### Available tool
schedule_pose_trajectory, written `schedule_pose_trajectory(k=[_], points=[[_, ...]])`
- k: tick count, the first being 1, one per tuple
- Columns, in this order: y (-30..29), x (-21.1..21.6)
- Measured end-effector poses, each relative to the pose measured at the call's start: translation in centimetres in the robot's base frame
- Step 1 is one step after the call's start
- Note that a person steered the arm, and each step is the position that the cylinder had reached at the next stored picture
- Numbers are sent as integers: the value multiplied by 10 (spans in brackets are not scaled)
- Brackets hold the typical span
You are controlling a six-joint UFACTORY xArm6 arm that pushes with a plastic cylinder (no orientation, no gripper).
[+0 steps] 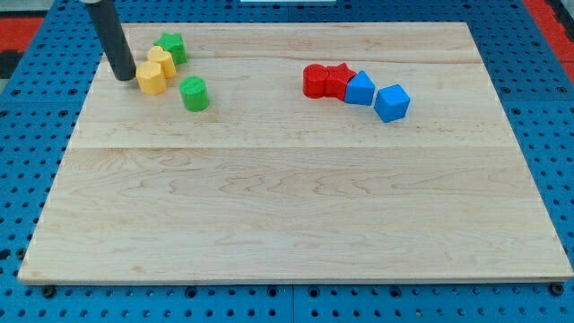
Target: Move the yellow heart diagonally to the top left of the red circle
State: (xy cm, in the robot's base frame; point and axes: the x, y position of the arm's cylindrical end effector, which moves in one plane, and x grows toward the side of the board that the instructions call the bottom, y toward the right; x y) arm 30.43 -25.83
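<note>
Two yellow blocks sit touching at the view's upper left: one lower left, one upper right; which is the heart I cannot tell. My tip rests just left of the lower yellow block, close to or touching it. The red circle lies right of centre near the top, touching a red star on its right. The yellow blocks are far to the left of the red circle.
A green star touches the upper yellow block. A green cylinder sits right of the lower yellow block. Two blue blocks continue the row right of the red star. The wooden board ends on a blue pegboard.
</note>
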Motion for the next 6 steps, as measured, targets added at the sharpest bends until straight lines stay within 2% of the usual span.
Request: schedule_pose_trajectory(k=[1,2,3,4,5,6], points=[[3,-23],[103,-23],[119,-16],[172,-16],[178,-3],[210,-24]])
